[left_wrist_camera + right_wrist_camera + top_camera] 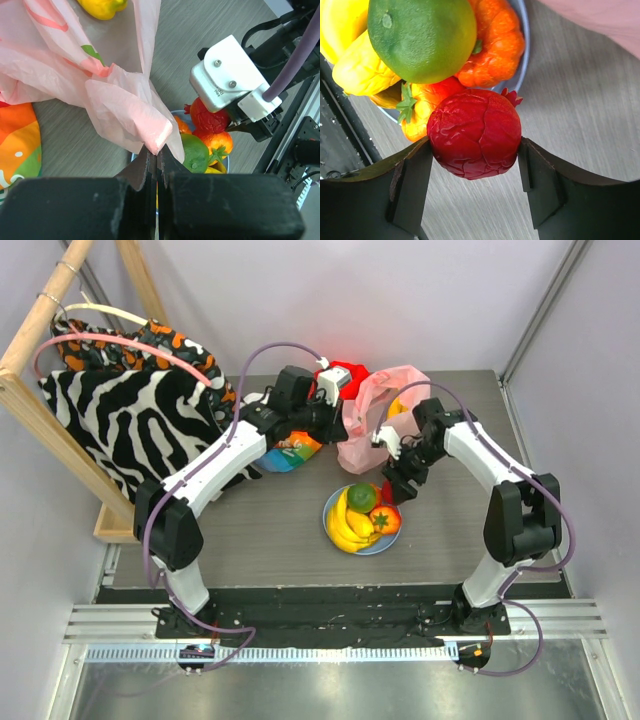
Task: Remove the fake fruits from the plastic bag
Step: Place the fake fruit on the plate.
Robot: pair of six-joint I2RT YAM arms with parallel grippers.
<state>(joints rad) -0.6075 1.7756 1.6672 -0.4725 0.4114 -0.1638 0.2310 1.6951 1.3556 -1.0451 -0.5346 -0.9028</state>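
Note:
My left gripper (156, 160) is shut on a fold of the translucent pink plastic bag (115, 95), holding it up above the table. A yellow fruit (102, 6) shows through the bag's far end. The right gripper (475, 155) has its fingers around a wrinkled red round fruit (474, 132), just off the edge of the light-blue plate (522, 55). On the plate lie a green round fruit (422, 37), a banana bunch (360, 70), an orange fruit (492, 45) and an orange-red fruit with a green top (420, 112). In the top view the bag (368, 410) hangs behind the plate (392, 545).
A wooden rack (30, 390) with a zebra-striped cloth (130, 420) stands at the far left. A rainbow-striped cloth (295, 452) lies under my left arm, and a red cloth (345, 375) sits behind the bag. Grey walls close in the table on both sides.

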